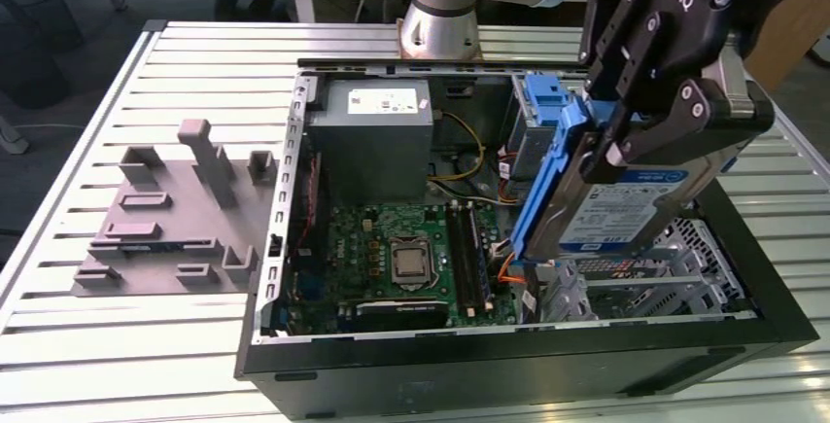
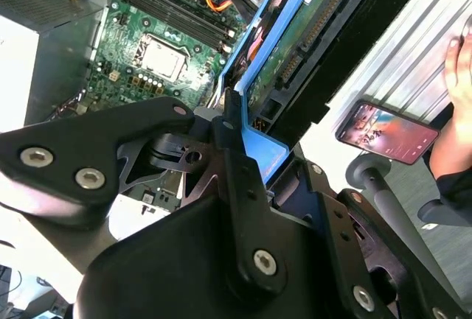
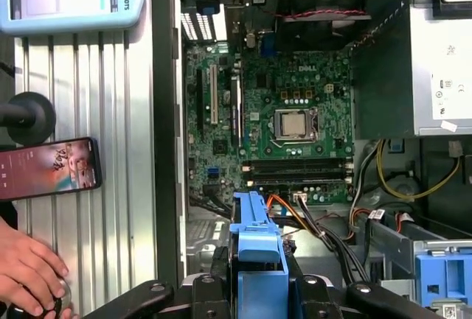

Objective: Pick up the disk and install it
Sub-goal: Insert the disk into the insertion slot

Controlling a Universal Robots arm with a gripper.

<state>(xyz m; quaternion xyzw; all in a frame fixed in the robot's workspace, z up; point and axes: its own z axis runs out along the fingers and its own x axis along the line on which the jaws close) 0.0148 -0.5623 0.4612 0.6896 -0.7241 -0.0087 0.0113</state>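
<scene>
The surface (image 1: 130, 345) carries the open case (image 1: 519, 360), and I place everything by this case. Inside it the motherboard (image 1: 389, 248) lies flat on the bottom, and the drive cage (image 1: 674, 267) sits in the corner on the exterior view's right. The picking is done, I judge: the disk (image 1: 623, 214) hangs over the case, above the cage, tilted, with its label facing outward. Its lower end comes down near the cage, but I cannot tell whether it touches. The installing is left, because the disk is not yet seated in the cage. The gripper (image 1: 648, 141) is above the case as well. It pinches the upper part of the disk, pressed on it from both sides.
</scene>
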